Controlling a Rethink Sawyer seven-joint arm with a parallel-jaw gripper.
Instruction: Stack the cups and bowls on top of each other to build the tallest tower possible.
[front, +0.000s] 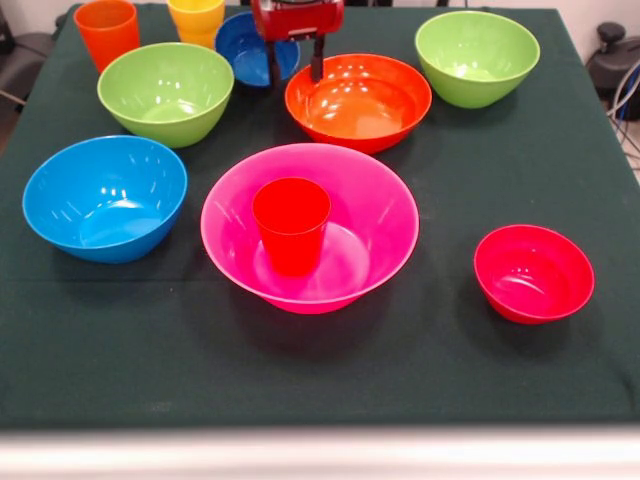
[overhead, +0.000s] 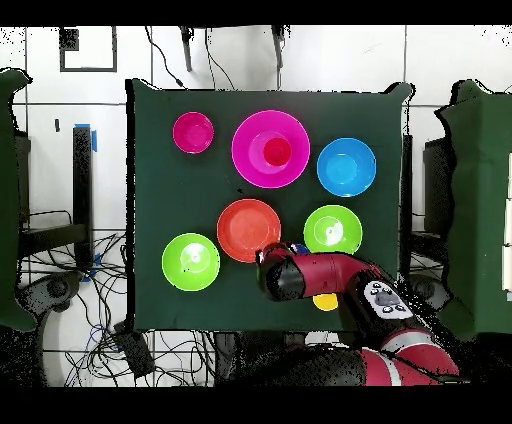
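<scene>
A dark green cloth (front: 560, 330) covers the table, and all the cups and bowls stand on it, open side up, except the dark blue bowl, which is tipped towards the front camera. In the centre of the front view sits the large pink bowl (front: 385, 215) with a red cup (front: 291, 225) upright inside it; this is the only beginning of a tower so far.

From the pink bowl, the orange bowl (front: 358, 102) is at about twelve o'clock, the light blue bowl (front: 104, 197) at nine o'clock and the small red bowl (front: 533, 272) at four o'clock. One lime green bowl (front: 165, 92) lies at ten o'clock, the other green bowl (front: 477, 56) at two o'clock. At the far edge are the dark blue bowl (front: 240, 45), an orange cup (front: 106, 30) and a yellow cup (front: 197, 20).

I judge the plastic light, stiff and glossy, so slippery; a thin rim wall seems the best place for a pinch.

The gripper (front: 295, 60) hangs over the far-left rim of the orange bowl. Its two fingers are fully open and hold nothing; whether a tip touches the rim I cannot tell.
</scene>
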